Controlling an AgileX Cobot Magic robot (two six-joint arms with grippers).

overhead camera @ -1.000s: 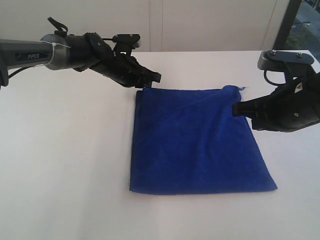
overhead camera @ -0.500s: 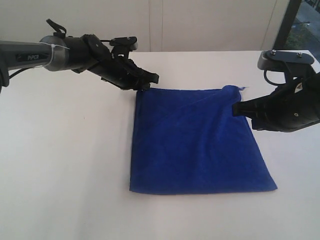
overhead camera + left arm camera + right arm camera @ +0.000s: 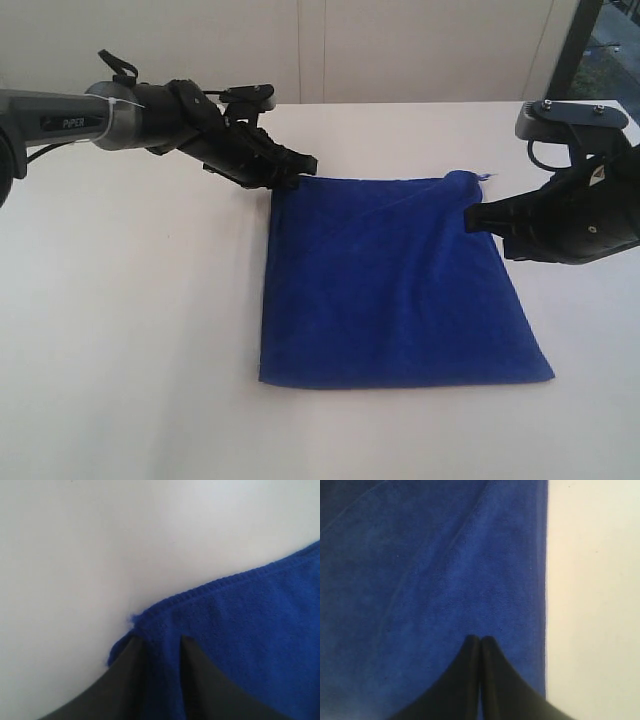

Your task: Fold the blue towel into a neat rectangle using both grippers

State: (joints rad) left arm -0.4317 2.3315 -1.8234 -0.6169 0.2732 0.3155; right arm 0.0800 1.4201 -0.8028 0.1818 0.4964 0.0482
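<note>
- The blue towel (image 3: pixel 400 290) lies flat on the white table (image 3: pixel 130 330), roughly square. One edge faces the camera in the exterior view, and the opposite edge runs across the far side.
- The left gripper (image 3: pixel 300 165) sits at the towel's far-left corner, reaching in from the left with its arm low over the table.
- In the left wrist view, its fingers (image 3: pixel 125 680) stand apart. The hemmed corner shows in the gap between them, and a tuft of blue pokes out beside one finger. No clamp on the cloth is evident.
- The right gripper (image 3: pixel 474 215) sits at the towel's right edge, near the far-right corner, where a loose thread (image 3: pixel 487 177) sticks out.
- In the right wrist view, its fingers (image 3: pixel 465 680) are pressed together with the tips over the cloth, just inside the hem. The towel beneath looks smooth. No fabric is seen pinched between them.
- Governing relation: the left gripper works the far edge, the right one hovers over the right edge, and the body of the towel extends away from them towards the near edge.
- Judgement: the left gripper is on its corner. The right gripper is short of its corner and closed, so it needs to open and reposition before a paired lift.
</note>
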